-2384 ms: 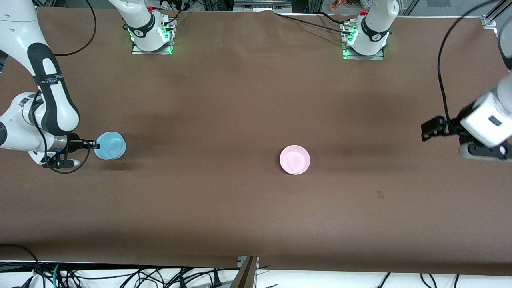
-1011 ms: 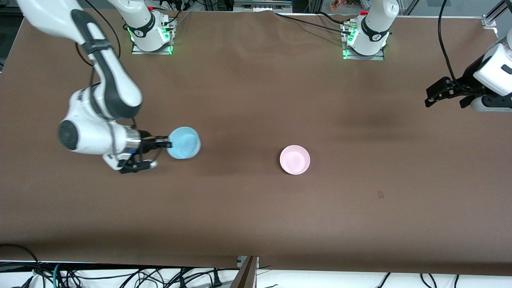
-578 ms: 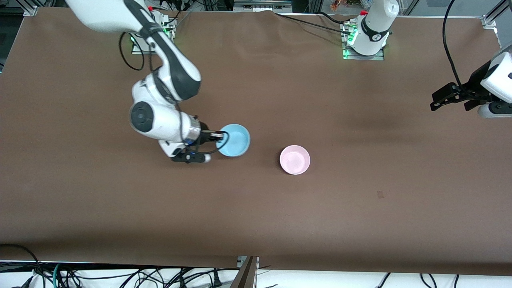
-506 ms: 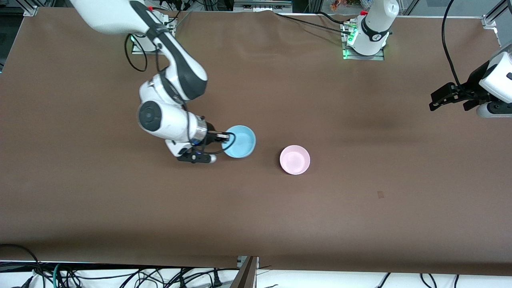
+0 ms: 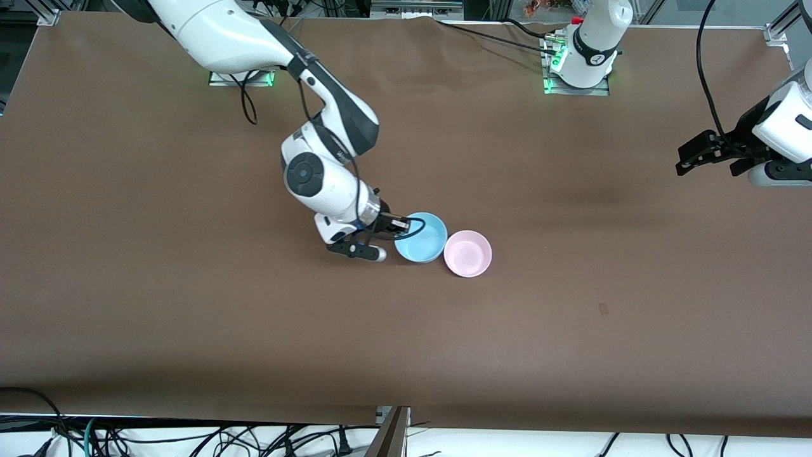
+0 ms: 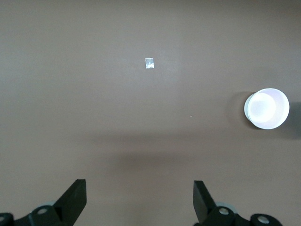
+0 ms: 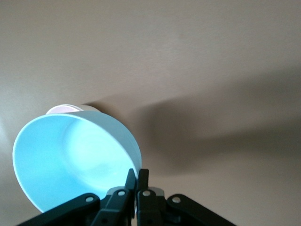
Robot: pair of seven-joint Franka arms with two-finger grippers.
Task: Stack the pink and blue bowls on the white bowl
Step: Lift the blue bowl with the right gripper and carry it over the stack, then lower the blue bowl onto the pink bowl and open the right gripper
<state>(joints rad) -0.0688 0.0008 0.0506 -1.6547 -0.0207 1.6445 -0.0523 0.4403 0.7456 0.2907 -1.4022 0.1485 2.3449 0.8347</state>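
Observation:
My right gripper (image 5: pixel 401 223) is shut on the rim of the light blue bowl (image 5: pixel 420 238) and holds it tilted, well above the table. It also shows in the right wrist view (image 7: pixel 137 175), pinching the blue bowl's (image 7: pixel 70 160) wall. The blue bowl's edge is right beside the pale pink bowl (image 5: pixel 467 253), on the side toward the right arm's end. The pink bowl rests on the table; its rim peeks past the blue bowl (image 7: pixel 63 109). My left gripper (image 5: pixel 685 162) waits open and empty, raised at the left arm's end (image 6: pixel 139 188). No separate white bowl shows.
A small pale mark (image 5: pixel 603 309) lies on the brown table cover, nearer the front camera than the pink bowl (image 6: pixel 266 108); the mark also shows in the left wrist view (image 6: pixel 149 63). The left arm's base (image 5: pixel 580 60) stands at the table's back edge.
My right arm has carried the blue bowl from the right arm's end of the table to right beside the pink bowl. The left gripper shifted a little and has stayed almost still since.

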